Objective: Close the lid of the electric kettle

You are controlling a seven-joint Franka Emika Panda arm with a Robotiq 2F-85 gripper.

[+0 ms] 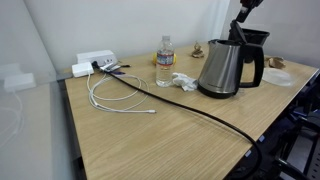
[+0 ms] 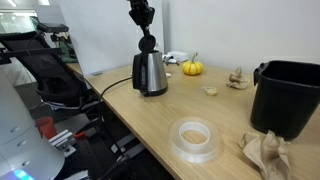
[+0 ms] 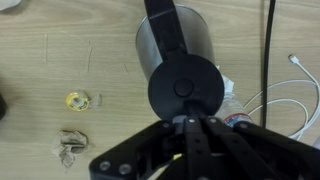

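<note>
Pincer (image 3: pixel 187 122), fingers clenched together on nothing, its tip at the upper edge of the lid (image 3: pixel 183 88) — shut fingers likely serve as one blunt pusher. The lid stands raised over the handle side of the kettle (image 1: pixel 224 68), not yet down. The kettle sits far right on the table (image 1: pixel 150 140), with a water bottle (image 1: pixel 164 60) near on its left and a black cable (image 1: pixel 200 115) running toward the near edge — above, open room for pressing down

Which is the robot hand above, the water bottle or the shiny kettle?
The steel kettle: the gripper hangs over its black lid. The clear bottle stands apart.
</note>
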